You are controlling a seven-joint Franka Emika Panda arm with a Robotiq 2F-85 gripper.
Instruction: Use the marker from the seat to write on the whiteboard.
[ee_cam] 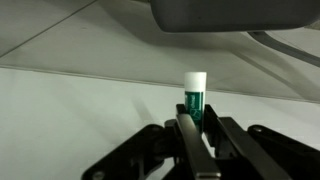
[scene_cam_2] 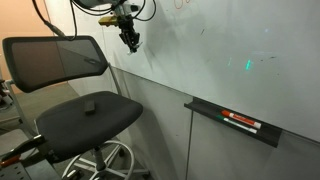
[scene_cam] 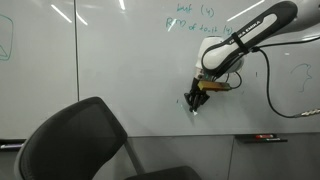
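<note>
My gripper (ee_cam: 197, 124) is shut on the marker (ee_cam: 196, 97), a slim teal-green pen with a white end that sticks out past the fingers. In both exterior views the gripper (scene_cam: 195, 98) (scene_cam_2: 130, 40) is held close against the whiteboard (scene_cam: 110, 60) (scene_cam_2: 230, 50), below the teal handwriting (scene_cam: 195, 18). Whether the marker touches the board I cannot tell. The seat (scene_cam: 80, 140) (scene_cam_2: 85, 118), a black office chair, stands in front of the board, lower than the gripper.
A dark ledge tray (scene_cam_2: 232, 124) (scene_cam: 262, 138) on the board's lower edge holds small red-and-dark items. A small dark object (scene_cam_2: 90, 104) lies on the seat cushion. The arm's cable (scene_cam: 275, 95) hangs beside the board.
</note>
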